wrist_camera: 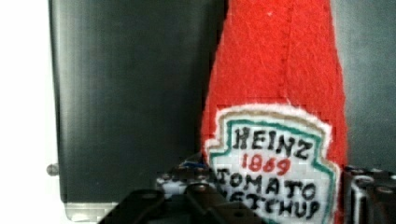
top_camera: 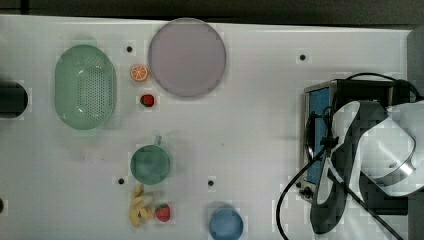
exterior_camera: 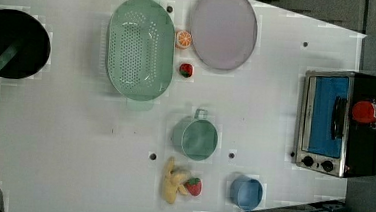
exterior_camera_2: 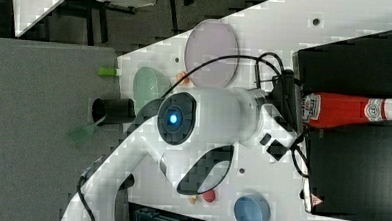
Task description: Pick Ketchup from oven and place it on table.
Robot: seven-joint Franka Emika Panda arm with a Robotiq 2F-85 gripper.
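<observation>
Wrist view is showing the gripper (wrist_camera: pixel 275 205) clenching the labelled base of the ketchup (wrist_camera: pixel 280 93), lying on top of the oven (exterior_camera_2: pixel 352 162), which looks soft, felt-like and light, so gripping low is seeming secure.

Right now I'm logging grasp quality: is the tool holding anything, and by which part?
It appears shut on the ketchup, gripping the bottle's labelled base end on top of the oven; the white cap end points away from the tool.
</observation>
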